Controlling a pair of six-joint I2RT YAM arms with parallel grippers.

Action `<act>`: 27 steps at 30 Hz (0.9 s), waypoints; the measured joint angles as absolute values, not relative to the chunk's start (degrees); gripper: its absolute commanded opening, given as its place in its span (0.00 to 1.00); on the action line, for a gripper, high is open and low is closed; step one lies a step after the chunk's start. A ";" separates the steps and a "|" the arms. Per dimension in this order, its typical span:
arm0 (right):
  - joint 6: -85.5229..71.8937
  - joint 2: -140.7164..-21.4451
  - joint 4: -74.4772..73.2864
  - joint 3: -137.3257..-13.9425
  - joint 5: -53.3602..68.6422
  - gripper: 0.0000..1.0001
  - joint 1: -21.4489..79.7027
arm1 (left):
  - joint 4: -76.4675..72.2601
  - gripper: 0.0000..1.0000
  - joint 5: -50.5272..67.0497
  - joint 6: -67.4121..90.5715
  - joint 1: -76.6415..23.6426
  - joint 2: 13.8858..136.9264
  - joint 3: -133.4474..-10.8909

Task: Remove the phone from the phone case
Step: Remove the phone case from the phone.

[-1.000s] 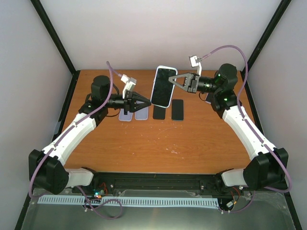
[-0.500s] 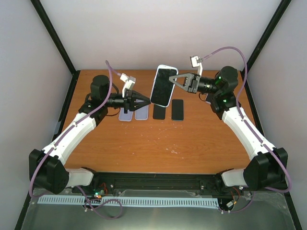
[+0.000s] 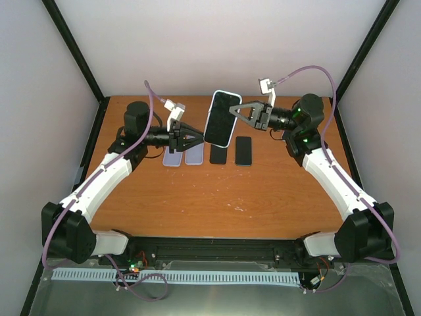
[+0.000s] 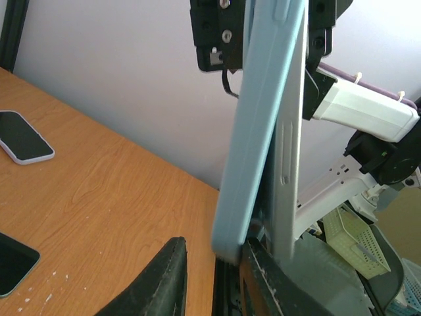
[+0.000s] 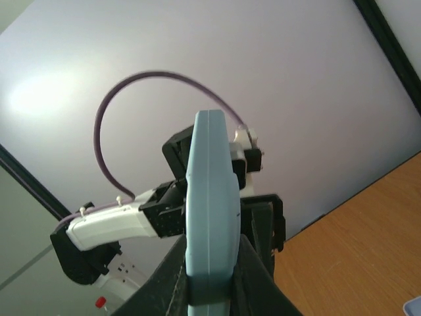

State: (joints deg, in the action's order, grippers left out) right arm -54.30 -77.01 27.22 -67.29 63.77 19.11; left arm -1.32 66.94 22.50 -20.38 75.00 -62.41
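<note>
Right gripper (image 3: 232, 110) first: its fingers (image 5: 172, 280) are pressed in from both sides on the phone case (image 5: 210, 197), and in the right wrist view we see that pale blue edge wedged tight between them, a firm pinch on the case's right long side. Over to the left gripper (image 3: 202, 138), and here the fingers (image 4: 166, 280) stand slightly apart. In the left wrist view the case's bottom corner dips into the gap between them, close against one finger, with daylight showing before the other, so we call that a loose bracket, not a grip. From above, the phone (image 3: 220, 118) sits in the case with its dark screen facing up towards us, pale rim all round. The whole thing is held in the air over the far half of the table (image 3: 263, 191), standing steeply with its top leaning away. Whether the phone has begun to part from the case, we cannot tell. Below it, a row of four flat slabs (image 3: 218, 155) lies on the wood, two pale, two dark.
</note>
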 measured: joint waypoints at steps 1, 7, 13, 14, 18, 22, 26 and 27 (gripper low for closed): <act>-53.69 -76.99 27.09 -67.29 63.83 0.03 19.33 | -1.32 0.25 67.09 22.59 -20.36 75.05 -62.41; -49.45 -76.84 22.90 -67.24 64.01 0.03 21.96 | -1.50 0.26 67.35 22.79 -20.62 75.40 -63.40; -44.42 -76.01 18.50 -67.24 63.88 0.03 22.68 | -1.26 0.31 68.60 22.79 -20.58 76.25 -63.51; -43.72 -75.94 17.80 -67.31 63.88 0.03 22.83 | -1.26 0.32 68.82 22.79 -20.58 76.36 -63.51; -40.60 -75.75 14.39 -67.70 64.12 0.03 23.14 | -1.23 0.35 69.25 22.74 -20.58 76.69 -63.51; -37.82 -75.50 11.92 -68.05 64.20 0.03 23.51 | -0.60 0.38 69.73 22.31 -20.58 77.19 -64.18; -35.97 -75.46 10.22 -68.31 64.29 0.03 23.79 | 0.12 0.41 69.78 21.82 -20.58 77.67 -65.34; -35.68 -75.46 9.96 -68.36 64.27 0.03 23.86 | 0.12 0.42 69.87 21.74 -20.56 77.76 -65.49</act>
State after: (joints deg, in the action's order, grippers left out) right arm -35.68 -75.46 9.96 -68.36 64.27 23.86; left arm 0.12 69.87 21.74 -20.56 77.76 -65.49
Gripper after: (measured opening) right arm 0.127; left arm 0.401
